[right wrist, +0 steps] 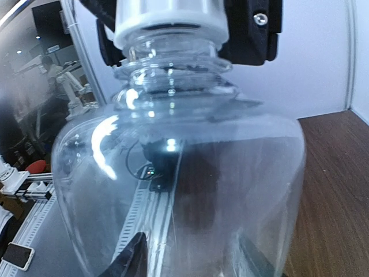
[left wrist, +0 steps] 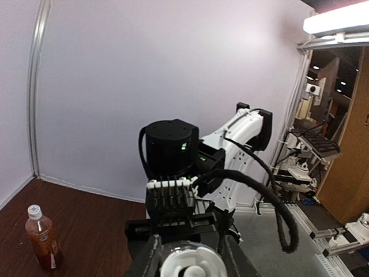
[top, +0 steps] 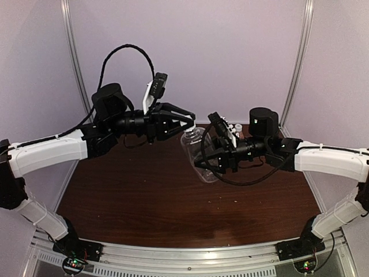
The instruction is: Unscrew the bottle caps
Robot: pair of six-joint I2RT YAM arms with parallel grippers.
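My right gripper clamps the clear bottle high above the tabletop's middle, steadying it so my left gripper, pinched on the cap, can twist.

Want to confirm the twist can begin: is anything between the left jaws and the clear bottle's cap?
Nothing visible. The left gripper is shut directly on the white cap, while the right gripper holds the clear bottle by its body.

Enclosure and tabletop noted.
Dark wood table is bounded by pale walls; aluminium rail is fixed along near edge.
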